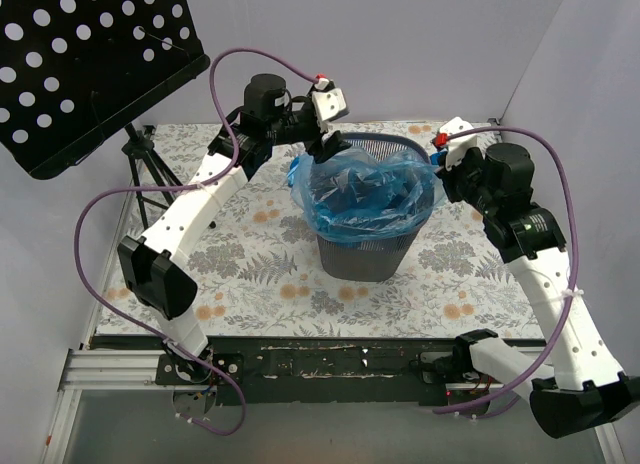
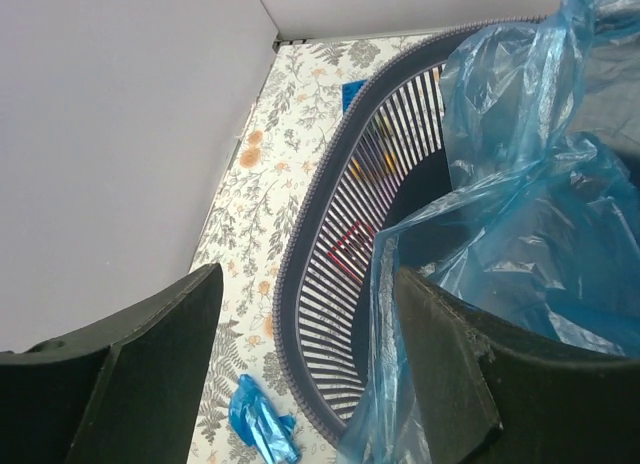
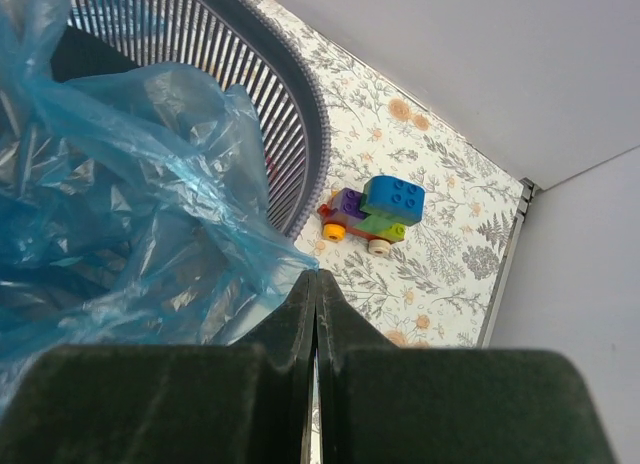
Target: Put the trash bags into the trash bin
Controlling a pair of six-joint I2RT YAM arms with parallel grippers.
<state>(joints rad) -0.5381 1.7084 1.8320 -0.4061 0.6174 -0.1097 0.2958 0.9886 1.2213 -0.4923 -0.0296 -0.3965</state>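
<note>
One blue trash bag [image 1: 365,189] to deal with here: thin see-through film, shiny and wrinkled all over. It's stuffed into the mouth of the dark wire mesh bin [image 1: 365,256], which stands in the middle of the flowery counter [image 1: 250,279]. Most of it is bunched up inside, but it flops out over the rim on the left and drapes over the right side too.

My left fingers [image 1: 323,141] are spread apart at the far left of the rim, not clamped on anything. In the left wrist view the rim and a fold of the film run up between them. One finger [image 2: 150,369] hangs outside the bin over the counter, and the other [image 2: 445,379] is on the inside with film lying against it.

My right fingers [image 3: 315,304] are clenched tight together at the right side of the rim. The edge of the bag comes right down to the tips, but I can't tell if any film is actually nipped in there.

Other stuff around:
- a little toy-brick car [image 3: 372,212] on the counter just outside the bin on the right
- a small crumpled blue scrap [image 2: 262,419] on the counter by the bin's left side
- something red [image 2: 350,252] showing through the mesh
- the black perforated music stand [image 1: 90,69] off in the far left corner, well away from the bin
</note>
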